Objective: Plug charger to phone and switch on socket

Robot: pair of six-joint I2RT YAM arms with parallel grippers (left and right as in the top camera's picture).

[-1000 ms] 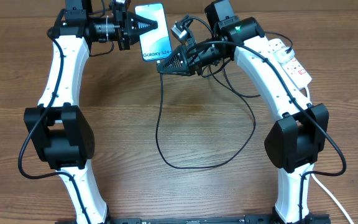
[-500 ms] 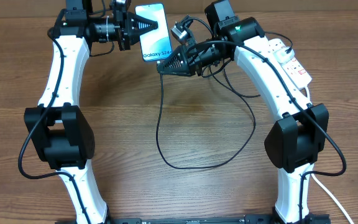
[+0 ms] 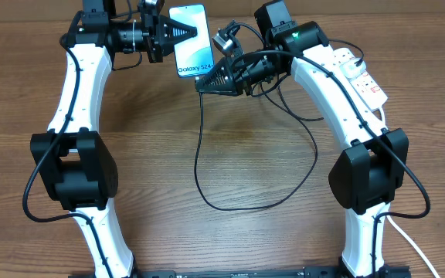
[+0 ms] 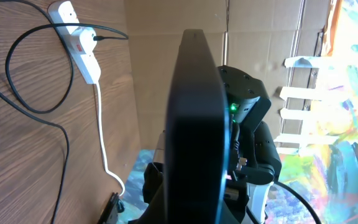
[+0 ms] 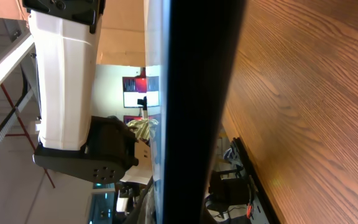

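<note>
While the left gripper (image 3: 182, 34) pinches the phone from the left edge to past the middle, at the far side of the table (image 3: 253, 247), any push on the phone's lower end could twist it in that hold or slide it free. The phone is lifted off the table.

Just at the phone's lower end, the right gripper (image 3: 204, 79) is closed, seemingly on the connector end of the charger (image 3: 195, 154). The tip is hidden, so I cannot tell whether it is lined up with the port or seated. A tilted approach would likely jam it or make it skid along the edge.

Below the phone, the charger lies in a wide slack loop across the table and runs under the right arm. It could snag when that arm travels to the switch.

Well to the right of the phone lies the socket (image 3: 364, 77). A blunt press there may shove the strip rather than trip its switch.

Count: two grippers, one phone, one charger, one socket, one thick white cord (image 3: 409, 245).
</note>
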